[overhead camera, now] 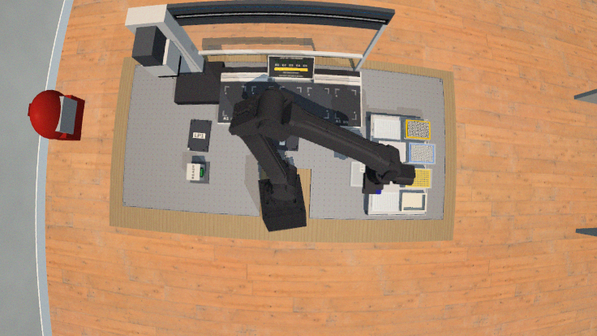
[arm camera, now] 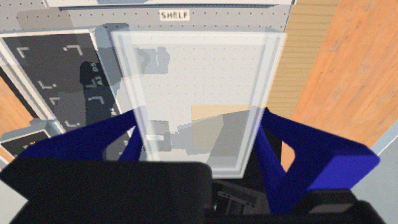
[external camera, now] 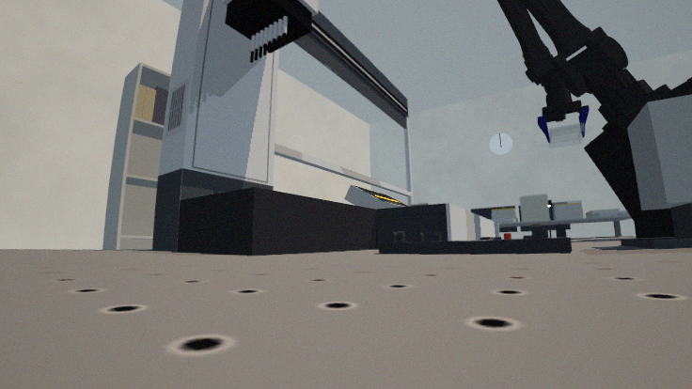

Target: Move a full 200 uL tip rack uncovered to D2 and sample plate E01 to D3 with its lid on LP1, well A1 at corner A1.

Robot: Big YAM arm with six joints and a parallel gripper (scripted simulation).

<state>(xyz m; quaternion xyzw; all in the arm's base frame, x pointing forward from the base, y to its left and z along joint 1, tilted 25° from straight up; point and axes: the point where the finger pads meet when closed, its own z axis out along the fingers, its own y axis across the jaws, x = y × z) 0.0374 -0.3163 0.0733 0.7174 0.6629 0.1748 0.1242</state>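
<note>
My gripper [external camera: 563,123] [arm camera: 198,111] is shut on a clear tip-rack cover [external camera: 564,134] [arm camera: 200,75] and holds it level, high in the air. In the overhead view my wrist [overhead camera: 377,179] hangs over the left side of the SHELF, beside a yellow rack [overhead camera: 420,178] with no cover on it. A yellow-framed rack of pale tips [overhead camera: 418,129] and a blue-framed rack [overhead camera: 421,152] stand behind it. White lidded plates [overhead camera: 386,127] [overhead camera: 384,202] stand at the SHELF's far and near left. The deck [overhead camera: 292,89] and lid park LP1 [overhead camera: 199,131] hold nothing.
The READY key [overhead camera: 197,171] is left of the arm base [overhead camera: 283,204]. The liquid handler's gantry [overhead camera: 275,15] spans the back. The SHELF label [arm camera: 174,15] shows beyond the cover in the wrist view. A cream item [overhead camera: 413,201] stands at the SHELF's near right.
</note>
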